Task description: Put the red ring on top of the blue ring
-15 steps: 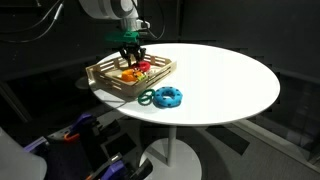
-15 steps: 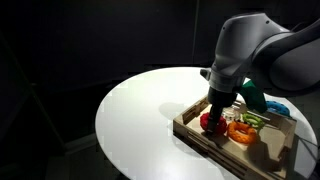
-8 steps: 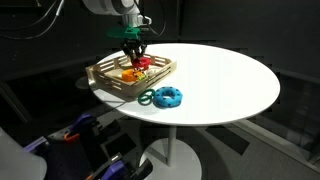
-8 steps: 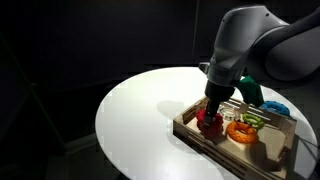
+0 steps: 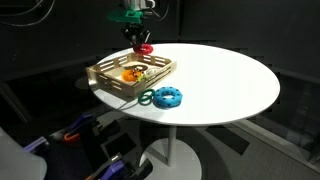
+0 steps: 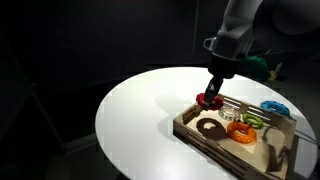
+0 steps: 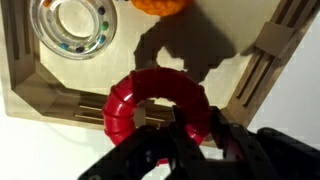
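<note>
You raised the red ring (image 5: 146,47) out of the wooden tray (image 5: 108,80), with the gripper (image 5: 141,38) clamped on its rim. It hung above the tray while the blue ring (image 5: 167,96) lay on the table just beside the tray, so the carry across looked next.

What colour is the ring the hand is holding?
Red. The red ring shows best in the wrist view, filling the middle of the frame.

Two distant outside views and one close downward view.
The whole round table (image 5: 230,85) is taken in from afar and above in an exterior view; the gripper (image 6: 211,97) is faced from nearer, on another side, in an exterior view; the wrist view is aimed straight down at the wooden tray (image 7: 25,70) beneath it and the held red ring (image 7: 160,100), both shared by all views.
</note>
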`<act>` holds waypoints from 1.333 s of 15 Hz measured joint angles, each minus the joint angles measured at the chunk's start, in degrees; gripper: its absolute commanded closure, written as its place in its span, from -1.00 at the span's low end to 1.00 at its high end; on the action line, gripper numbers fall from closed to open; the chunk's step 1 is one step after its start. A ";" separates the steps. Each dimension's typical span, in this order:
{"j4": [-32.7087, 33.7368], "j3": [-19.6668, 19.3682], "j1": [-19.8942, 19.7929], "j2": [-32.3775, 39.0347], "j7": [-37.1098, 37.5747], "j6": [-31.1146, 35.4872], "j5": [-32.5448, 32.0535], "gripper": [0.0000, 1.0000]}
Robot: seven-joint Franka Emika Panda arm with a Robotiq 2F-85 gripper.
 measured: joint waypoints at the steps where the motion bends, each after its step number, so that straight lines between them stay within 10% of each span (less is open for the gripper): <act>1: 0.00 -0.12 -0.21 -1.10 -0.11 -1.20 0.00 0.79; 20: -9.54 -11.40 -8.40 -14.35 -1.75 -8.57 -3.97 0.79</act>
